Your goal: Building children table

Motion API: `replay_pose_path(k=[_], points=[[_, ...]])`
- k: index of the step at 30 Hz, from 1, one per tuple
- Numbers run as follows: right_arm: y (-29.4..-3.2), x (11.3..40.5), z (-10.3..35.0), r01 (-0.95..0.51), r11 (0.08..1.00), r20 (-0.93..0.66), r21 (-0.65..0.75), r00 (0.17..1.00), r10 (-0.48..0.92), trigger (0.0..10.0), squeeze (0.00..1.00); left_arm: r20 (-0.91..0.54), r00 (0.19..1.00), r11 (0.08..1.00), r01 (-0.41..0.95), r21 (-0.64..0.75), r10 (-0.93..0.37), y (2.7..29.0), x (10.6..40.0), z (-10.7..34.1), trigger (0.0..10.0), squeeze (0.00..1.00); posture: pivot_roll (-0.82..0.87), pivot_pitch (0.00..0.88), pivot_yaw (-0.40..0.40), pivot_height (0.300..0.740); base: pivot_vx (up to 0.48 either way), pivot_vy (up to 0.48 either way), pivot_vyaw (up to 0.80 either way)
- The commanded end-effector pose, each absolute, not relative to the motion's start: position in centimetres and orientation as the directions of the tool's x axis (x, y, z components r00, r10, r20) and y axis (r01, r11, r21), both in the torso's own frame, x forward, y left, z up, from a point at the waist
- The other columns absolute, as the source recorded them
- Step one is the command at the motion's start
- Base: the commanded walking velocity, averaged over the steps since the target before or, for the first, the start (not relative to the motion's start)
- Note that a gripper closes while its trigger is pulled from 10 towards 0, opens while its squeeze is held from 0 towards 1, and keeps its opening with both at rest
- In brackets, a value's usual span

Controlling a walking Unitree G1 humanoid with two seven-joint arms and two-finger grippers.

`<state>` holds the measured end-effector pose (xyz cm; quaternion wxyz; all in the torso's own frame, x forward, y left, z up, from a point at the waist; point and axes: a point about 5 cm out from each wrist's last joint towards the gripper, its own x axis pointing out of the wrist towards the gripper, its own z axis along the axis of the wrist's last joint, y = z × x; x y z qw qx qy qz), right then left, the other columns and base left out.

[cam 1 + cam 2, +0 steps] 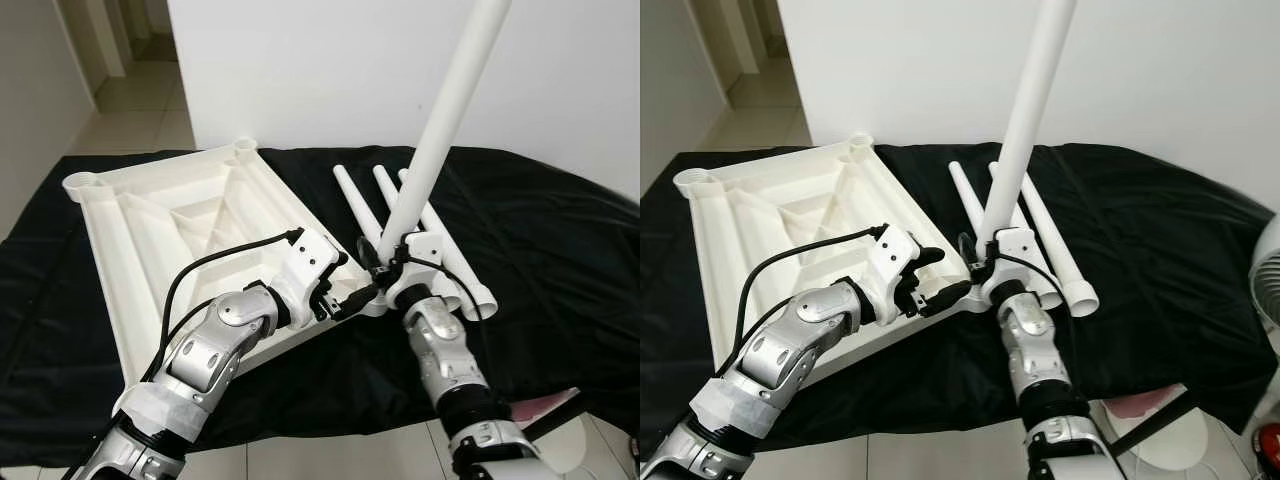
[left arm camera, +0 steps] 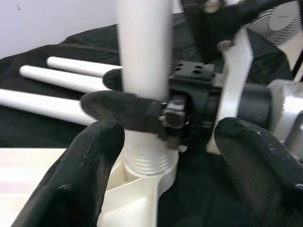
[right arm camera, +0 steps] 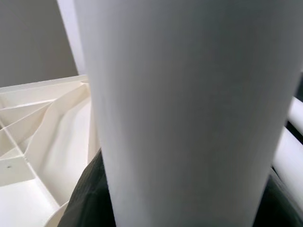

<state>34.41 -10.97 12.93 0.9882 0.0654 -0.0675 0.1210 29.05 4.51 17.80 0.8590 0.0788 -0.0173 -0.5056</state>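
The right gripper point(image 1: 385, 268) pinches the white leg point(image 1: 440, 130), which stands tilted in the near corner socket of the upside-down tabletop point(image 1: 190, 230). The left gripper point(image 1: 345, 300), fingers spread, sits just beside that socket. Three spare legs point(image 1: 440, 250) lie on the black cloth point(image 1: 540, 250) beside the tabletop.

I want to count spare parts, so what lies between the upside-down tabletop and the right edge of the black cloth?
Three white legs lie loose on the black cloth, right of the tabletop, seen in the left eye view.
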Motion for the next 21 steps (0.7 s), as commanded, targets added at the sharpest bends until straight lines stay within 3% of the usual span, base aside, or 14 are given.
replay_pose_path(k=[1,8,15,21], points=[[-12.2,33.4,8.6,-0.049,0.975,-0.068,0.218,0.996,0.065,10.0,0.0,-0.058,0.459,0.447,0.881,0.155,-0.886,4.5,28.9,17.9,10.0,0.0,0.03,0.045,0.037,0.74,0.0,0.0,0.0],[-10.9,33.7,10.3,0.057,0.977,-0.013,0.206,0.998,-0.056,10.0,0.0,-0.054,0.46,0.448,0.881,0.155,-0.886,4.4,29.0,18.0,10.0,0.0,0.03,0.041,0.03,0.74,0.0,0.0,0.0],[-8.9,33.4,11.2,0.032,0.967,0.029,0.253,0.999,-0.04,10.0,0.0,-0.047,0.466,0.455,0.877,0.154,-0.883,4.3,29.0,18.0,10.0,0.0,0.03,0.038,0.022,0.74,0.0,0.0,0.0],[-9.2,33.6,11.8,0.069,0.961,0.044,0.269,0.995,-0.084,10.0,0.0,-0.045,0.469,0.458,0.875,0.156,-0.882,4.3,29.0,18.0,10.0,0.0,0.03,0.037,0.021,0.74,0.0,0.0,0.0]])
